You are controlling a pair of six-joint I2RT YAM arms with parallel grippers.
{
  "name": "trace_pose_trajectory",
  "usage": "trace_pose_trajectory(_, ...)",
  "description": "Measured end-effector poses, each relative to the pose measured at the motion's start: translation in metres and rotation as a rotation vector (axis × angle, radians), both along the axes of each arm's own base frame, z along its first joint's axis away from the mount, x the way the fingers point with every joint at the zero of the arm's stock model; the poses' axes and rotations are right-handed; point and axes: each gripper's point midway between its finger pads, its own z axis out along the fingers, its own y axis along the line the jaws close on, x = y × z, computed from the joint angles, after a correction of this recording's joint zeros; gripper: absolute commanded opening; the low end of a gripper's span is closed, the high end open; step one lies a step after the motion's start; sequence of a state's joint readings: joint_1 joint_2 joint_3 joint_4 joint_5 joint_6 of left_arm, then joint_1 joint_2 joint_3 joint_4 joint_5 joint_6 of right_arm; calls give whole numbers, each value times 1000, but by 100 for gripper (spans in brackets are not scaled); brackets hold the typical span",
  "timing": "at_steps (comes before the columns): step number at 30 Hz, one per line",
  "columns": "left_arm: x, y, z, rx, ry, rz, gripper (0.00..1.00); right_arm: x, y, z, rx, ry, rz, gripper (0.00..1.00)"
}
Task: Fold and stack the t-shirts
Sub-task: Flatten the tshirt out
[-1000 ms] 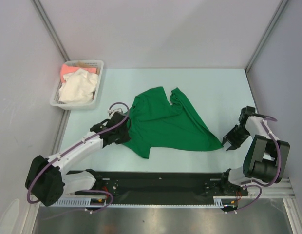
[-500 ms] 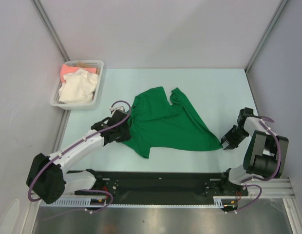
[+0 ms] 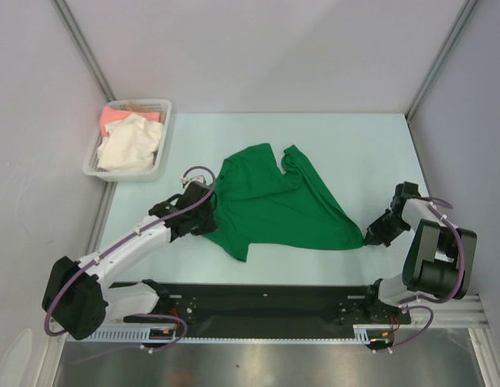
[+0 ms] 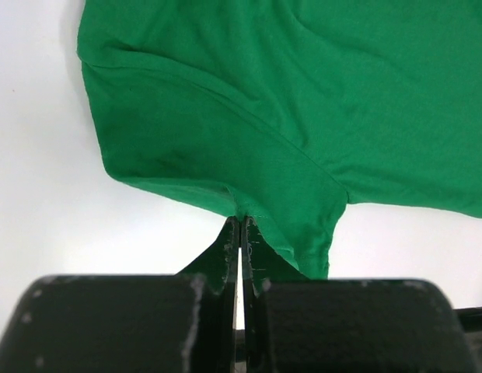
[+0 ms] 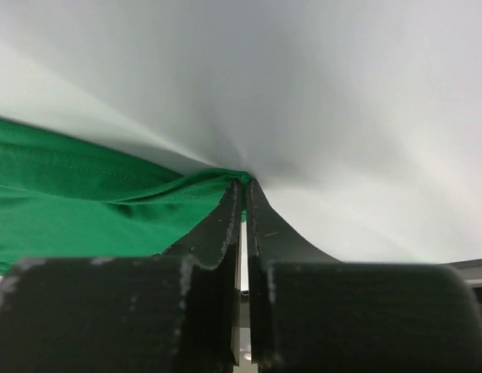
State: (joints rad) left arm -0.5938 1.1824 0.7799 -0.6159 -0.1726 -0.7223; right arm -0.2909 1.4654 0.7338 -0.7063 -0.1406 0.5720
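Left fingers [image 4: 225, 250] pinched shut on the green t-shirt [image 3: 274, 205], at what looks like a sleeve edge. Right fingers [image 5: 227, 221] clamped on its far right corner. Opposite-end grips, probably to lift it off the tabletop [image 3: 363, 145] and stretch it taut. Cream t-shirt [image 3: 129, 145] and pink t-shirt [image 3: 113, 117] sit bunched in the basket [image 3: 121, 174], back left.
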Motion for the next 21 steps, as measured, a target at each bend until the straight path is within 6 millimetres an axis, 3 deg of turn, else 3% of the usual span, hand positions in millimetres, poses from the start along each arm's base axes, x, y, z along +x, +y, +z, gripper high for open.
trace_pose_trajectory(5,-2,-1,14,-33,-29,-8,1,1,0,2,-8,-11,-6,0)
trace_pose_trajectory(9,-1,-15,51,-104,-113,-44,0,14,4,20,-55,-69,43,0)
trace_pose_trajectory(12,1,-32,98,-166,-220,-90,0,40,5,58,-106,-185,77,0)
trace_pose_trajectory(15,8,-40,150,-187,-334,-117,0,74,-8,107,-186,-330,75,0)
trace_pose_trajectory(18,21,-33,213,-161,-478,-119,0,96,-24,144,-239,-406,51,0)
trace_pose_trajectory(21,37,-19,289,-107,-663,-109,0,114,-34,176,-273,-457,31,0)
